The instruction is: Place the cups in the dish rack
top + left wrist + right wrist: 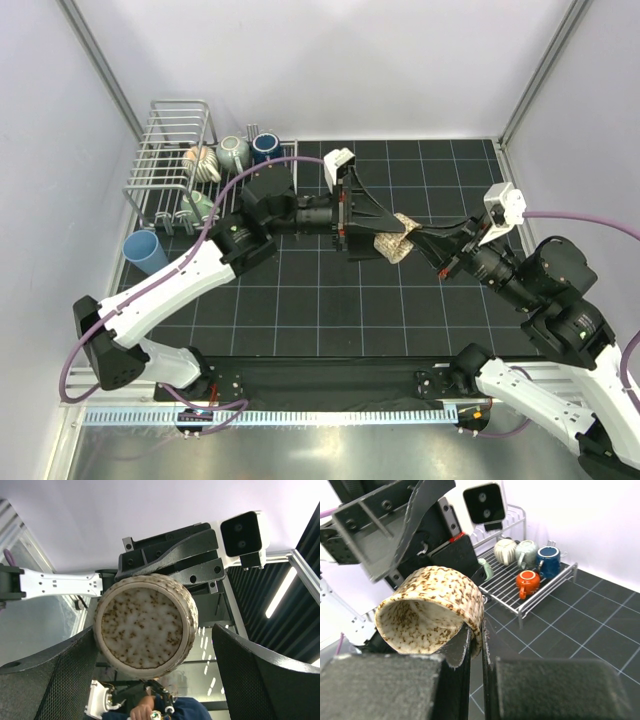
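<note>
A speckled cream-and-brown cup hangs on its side in the air over the middle of the table. My right gripper is shut on its rim wall; in the right wrist view the gripper pinches the cup with one finger inside and one outside. My left gripper is open, with its jaws on either side of the cup. The left wrist view shows the cup's base between the left gripper's jaws, close to the left finger and apart from the right one. The dish rack stands far left.
On the rack sit a ribbed cream cup, a pale green cup, a dark blue cup and an orange cup. A light blue tumbler stands on the table by the rack's near left side.
</note>
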